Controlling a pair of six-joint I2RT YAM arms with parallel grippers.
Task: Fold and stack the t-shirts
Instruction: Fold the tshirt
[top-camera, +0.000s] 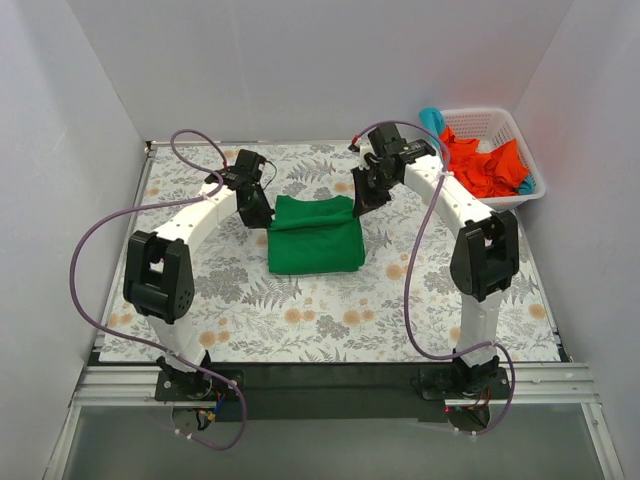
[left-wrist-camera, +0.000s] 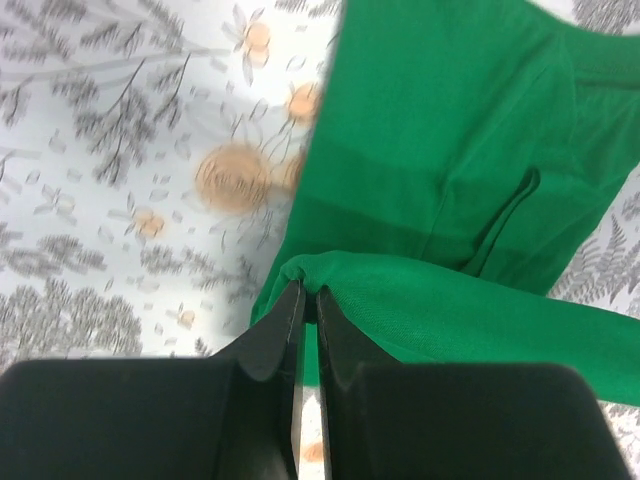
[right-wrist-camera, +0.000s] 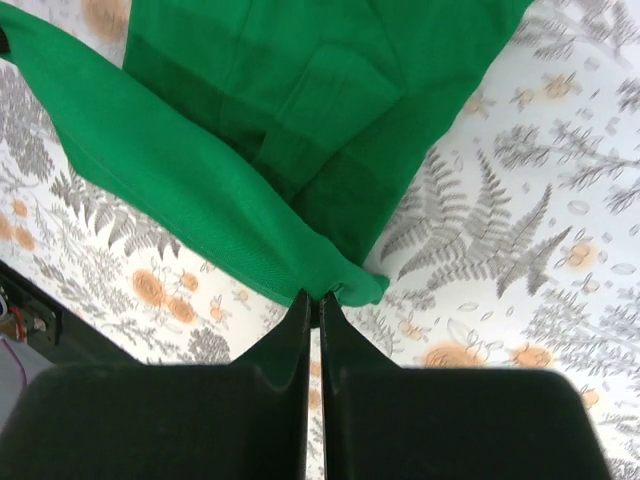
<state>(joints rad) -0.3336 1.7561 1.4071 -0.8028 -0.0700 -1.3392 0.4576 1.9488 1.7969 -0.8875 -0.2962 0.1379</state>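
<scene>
A bright green t-shirt (top-camera: 315, 238) lies partly folded in the middle of the flowered table cover. My left gripper (top-camera: 268, 210) is shut on its near left corner; the left wrist view shows the cloth edge (left-wrist-camera: 420, 300) pinched at the tips of that gripper (left-wrist-camera: 308, 292). My right gripper (top-camera: 357, 203) is shut on the near right corner, and in its wrist view the green hem (right-wrist-camera: 200, 190) runs from the tips of the gripper (right-wrist-camera: 315, 298) up to the left. Both corners are lifted a little off the table. Orange-red t-shirts (top-camera: 485, 165) and a teal-blue one (top-camera: 432, 119) lie in the basket.
A white lattice basket (top-camera: 530, 160) stands at the back right corner, against the white wall. White walls close in the left, back and right sides. The flowered cover (top-camera: 300, 310) reaches to the black rail where the arm bases sit.
</scene>
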